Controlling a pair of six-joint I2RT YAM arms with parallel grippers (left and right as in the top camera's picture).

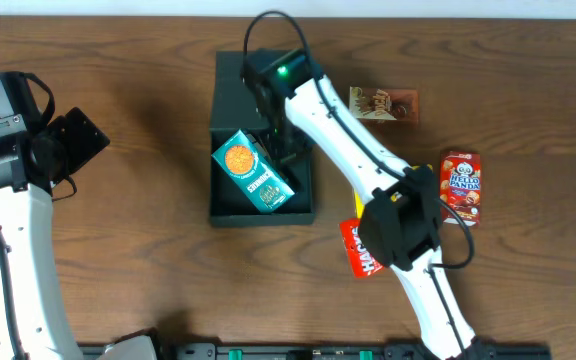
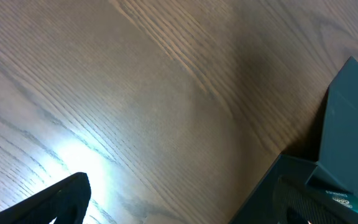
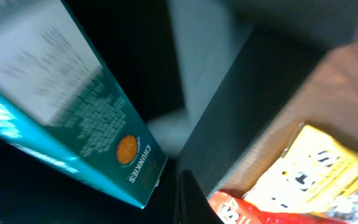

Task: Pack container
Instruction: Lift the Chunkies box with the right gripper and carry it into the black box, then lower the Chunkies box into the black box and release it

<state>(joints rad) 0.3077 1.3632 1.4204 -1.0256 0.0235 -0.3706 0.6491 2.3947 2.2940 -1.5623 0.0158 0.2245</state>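
- Container (image 1: 230,120) sits mid-desk (image 1: 138,230), lid flap open and standing at its far edge.
- Teal box (image 1: 254,172) w/ orange disc on its face is inside the container, tilted, filling most of the left and middle.
- Right arm reaches in from the near-right corner; right pincer (image 1: 288,142) is down in the container, just right of the teal box.
- Right wrist view: teal box close on the left, container wall (image 3: 229,137) to the right, two dark fingers (image 3: 191,202) at bottom edge. The pincer is together.
- Left pincer (image 1: 80,140) is well left of the container, over bare desk. Fingers (image 2: 67,196) sit at the bottom corners of the left wrist view w/ a wide gap, so it's apart, nothing in it.
- Right of the container on the desk: brown packet (image 1: 386,103), Hello Panda box (image 1: 460,185), red packet (image 1: 363,252) partly under the arm, w/ yellow packet (image 3: 316,168) beside it.
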